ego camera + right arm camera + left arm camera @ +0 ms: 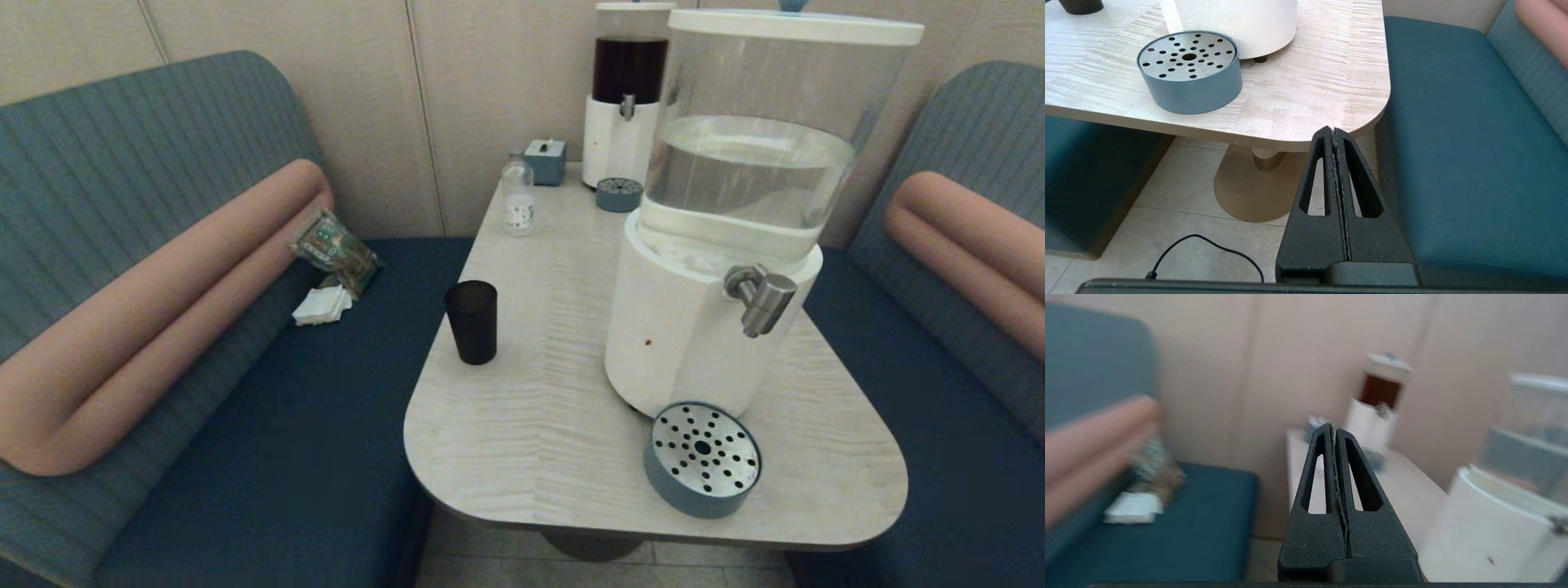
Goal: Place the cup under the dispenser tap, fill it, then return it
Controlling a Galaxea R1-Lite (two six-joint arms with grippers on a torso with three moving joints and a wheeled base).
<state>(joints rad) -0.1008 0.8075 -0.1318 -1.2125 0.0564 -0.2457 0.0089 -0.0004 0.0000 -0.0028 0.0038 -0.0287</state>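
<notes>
The dark tapered cup (472, 321) stands upright on the pale table (522, 425), near its left edge and left of the dispenser. The brushed-metal dispenser tap (762, 299) juts from the white base of the big clear-tank dispenser (718, 327). Below it sits a round blue drip tray (704, 459) with a perforated metal top, nothing on it. Neither arm shows in the head view. My left gripper (1334, 430) is shut and empty, off the table's near left side, pointing along it. My right gripper (1334, 131) is shut and empty, below the table's near right corner.
A slimmer dark-liquid dispenser (627, 90) stands at the back with a small drip tray (619, 194), a clear labelled bottle (518, 198) and a blue box (545, 160). Blue benches flank the table; a packet and napkins (331, 269) lie on the left seat. A cable (1208, 249) crosses the floor.
</notes>
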